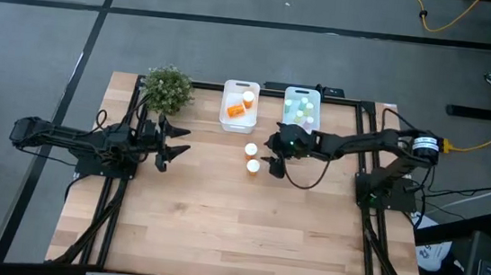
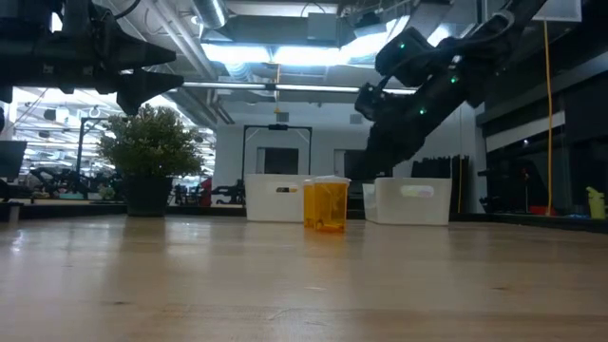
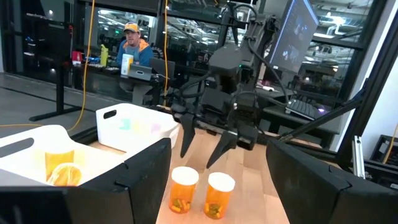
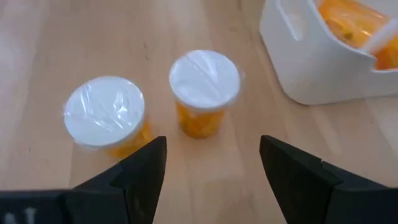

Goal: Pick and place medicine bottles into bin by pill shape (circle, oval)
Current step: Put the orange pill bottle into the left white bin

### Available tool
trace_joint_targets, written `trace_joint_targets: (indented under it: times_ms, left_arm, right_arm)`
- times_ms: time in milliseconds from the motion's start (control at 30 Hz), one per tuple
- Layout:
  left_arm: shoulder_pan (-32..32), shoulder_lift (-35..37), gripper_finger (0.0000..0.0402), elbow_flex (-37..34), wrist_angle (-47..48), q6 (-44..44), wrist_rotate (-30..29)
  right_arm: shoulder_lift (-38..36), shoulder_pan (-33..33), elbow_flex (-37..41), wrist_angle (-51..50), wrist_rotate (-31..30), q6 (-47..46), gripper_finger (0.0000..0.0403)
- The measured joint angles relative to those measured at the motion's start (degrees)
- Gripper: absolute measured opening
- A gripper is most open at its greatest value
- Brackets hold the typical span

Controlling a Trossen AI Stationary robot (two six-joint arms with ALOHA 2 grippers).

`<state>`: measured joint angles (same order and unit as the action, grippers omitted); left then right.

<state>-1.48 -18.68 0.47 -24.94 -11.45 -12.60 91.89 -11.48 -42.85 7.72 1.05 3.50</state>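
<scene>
Two orange bottles with white caps [image 1: 251,149] [image 1: 253,166] stand upright on the table's middle, side by side. They also show in the right wrist view [image 4: 204,87] [image 4: 106,115] and in the left wrist view [image 3: 184,186] [image 3: 219,193]. My right gripper [image 1: 270,154] is open and hangs above the table just right of them, tipped down toward them, touching nothing [image 4: 214,168]. My left gripper [image 1: 184,141] is open and empty, raised at the table's left and pointing toward the bottles. The white left bin [image 1: 230,89] holds orange bottles. The white right bin [image 1: 316,108] holds pale bottles.
A potted plant [image 1: 168,89] stands at the table's far left, beside the left bin. Both bins sit at the far edge behind the bottles. In the left wrist view a person [image 3: 132,43] sits at a desk beyond the table.
</scene>
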Motion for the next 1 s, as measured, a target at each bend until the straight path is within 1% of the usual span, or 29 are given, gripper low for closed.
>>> trace_joint_targets:
  times_ms: [267, 400, 633, 1000]
  left_arm:
    - [0.0, 0.0, 0.0255, 0.0, 0.0, 0.0, 0.0]
    - [0.0, 0.0, 0.0255, 0.0, 0.0, 0.0, 0.0]
    - [0.0, 0.0, 0.0255, 0.0, 0.0, 0.0, 0.0]
    - [0.0, 0.0, 0.0255, 0.0, 0.0, 0.0, 0.0]
  right_arm:
    - [5.9, -0.8, -0.4, 6.7, 2.1, 3.4, 0.0261]
    - [8.6, -0.8, -3.3, 8.0, 3.6, 4.3, 0.0261]
    - [11.8, -0.8, -8.9, 7.9, 3.8, 4.7, 0.0261]
    - [12.6, -0.8, -9.6, 5.9, 3.7, 4.6, 0.0261]
